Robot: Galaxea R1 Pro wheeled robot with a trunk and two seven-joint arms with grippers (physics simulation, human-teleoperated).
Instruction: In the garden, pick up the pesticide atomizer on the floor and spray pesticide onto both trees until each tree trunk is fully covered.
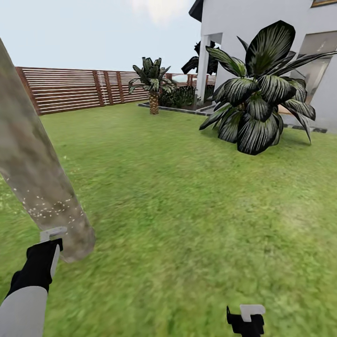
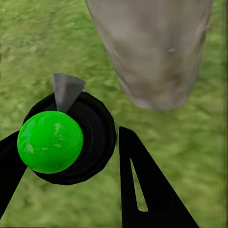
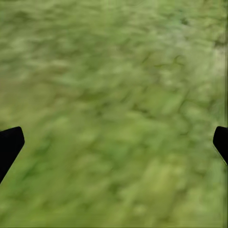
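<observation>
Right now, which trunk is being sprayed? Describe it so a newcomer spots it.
From the slatted fence, come forward over the lawn to the thick leaning tree trunk beside the left end effector. Unlike the scaly palm by the house, it is pale, mottled and flecked white.

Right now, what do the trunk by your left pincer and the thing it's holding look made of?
The tree trunk looks like rough matte bark, mottled grey-brown, flecked with pale specks low down. The atomizer in the left pincer looks like plastic: a glossy green ball with highlights, on a matte black round body with a grey cone nozzle.
</observation>
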